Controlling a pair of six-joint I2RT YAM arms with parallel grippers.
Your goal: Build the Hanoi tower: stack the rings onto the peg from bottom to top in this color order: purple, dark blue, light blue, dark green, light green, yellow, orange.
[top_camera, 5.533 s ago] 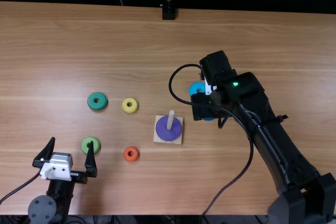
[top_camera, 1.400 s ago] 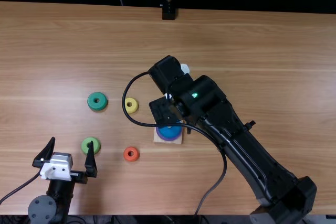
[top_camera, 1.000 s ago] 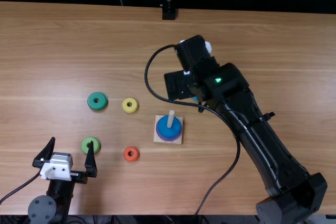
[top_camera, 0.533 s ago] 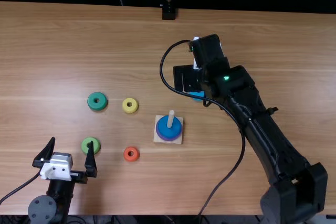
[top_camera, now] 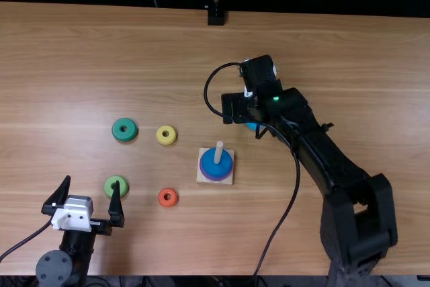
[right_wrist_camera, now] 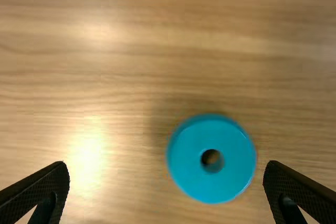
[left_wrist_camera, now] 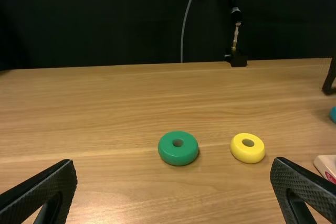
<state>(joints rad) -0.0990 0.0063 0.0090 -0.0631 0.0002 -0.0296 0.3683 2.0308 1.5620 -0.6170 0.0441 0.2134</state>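
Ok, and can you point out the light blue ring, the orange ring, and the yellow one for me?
Light blue ring (right_wrist_camera: 184,156): right wrist view, on its flat top beside the hole.
Orange ring (top_camera: 162,201): top view, on its rim.
Yellow ring (left_wrist_camera: 248,154): left wrist view, on its front side.

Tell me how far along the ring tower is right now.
Done: purple and dark blue sit around the peg, purple underneath.
In hand: nothing. The right arm's jaws stand open above the light blue ring, probably the next one.
Left: light blue, then dark green, light green, yellow and orange, all loose on the table.
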